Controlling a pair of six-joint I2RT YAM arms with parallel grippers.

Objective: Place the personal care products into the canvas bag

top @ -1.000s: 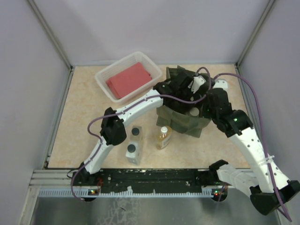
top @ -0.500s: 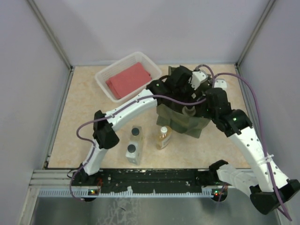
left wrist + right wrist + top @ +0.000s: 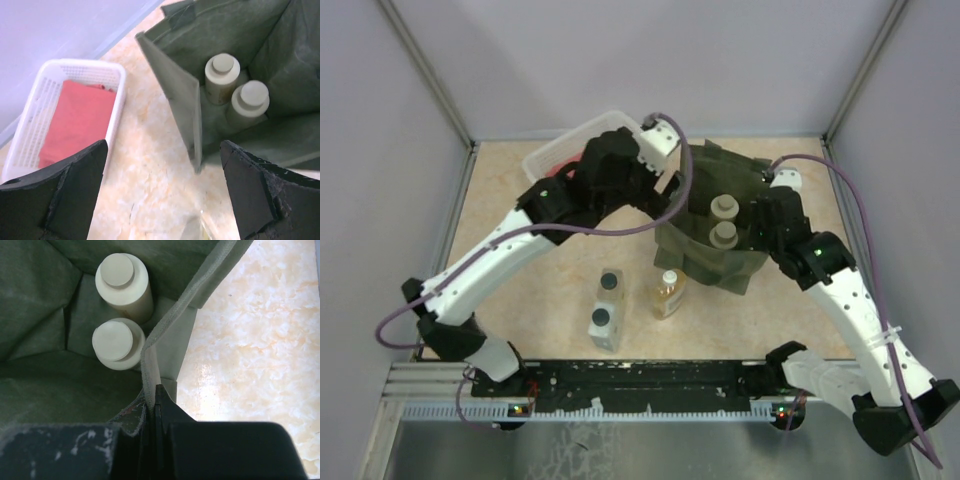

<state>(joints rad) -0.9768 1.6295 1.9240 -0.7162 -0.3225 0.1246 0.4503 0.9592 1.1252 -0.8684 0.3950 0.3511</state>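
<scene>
**Two cream bottles in the bag, three bottles on the table**

The olive bag (image 3: 708, 268) stands open toward the far right of the table (image 3: 510, 270), with two cream bottles (image 3: 120, 277) (image 3: 114, 342) upright inside it. They stand side by side against the bag's inner wall, one just nearer than the other, their round caps facing up.

The right hand (image 3: 152, 401) is closed on the bag's right rim, with the fabric edge pinched between its two fingers and the mouth spread wide. The right arm reaches in from the near right corner.

The left hand (image 3: 162, 145) hangs open and empty above the table. Its two dark fingers are set far apart, with nothing between them. Its wrist camera looks down on the gap between the bag's left wall and the white basket (image 3: 118, 105). Seen from above, the left arm stretches from the near left corner up over the basket, hiding most of it.

Three bottles stand outside the bag. The amber bottle (image 3: 668, 295), white cap on top, sits just near the bag's near left corner. To its left the two grey bottles (image 3: 610, 287) (image 3: 602, 325) stand one behind the other, close together, dark caps up, a little apart from the amber one.

The basket lies at the far left of the table, left of the bag, holding a folded red cloth (image 3: 80, 120).
</scene>
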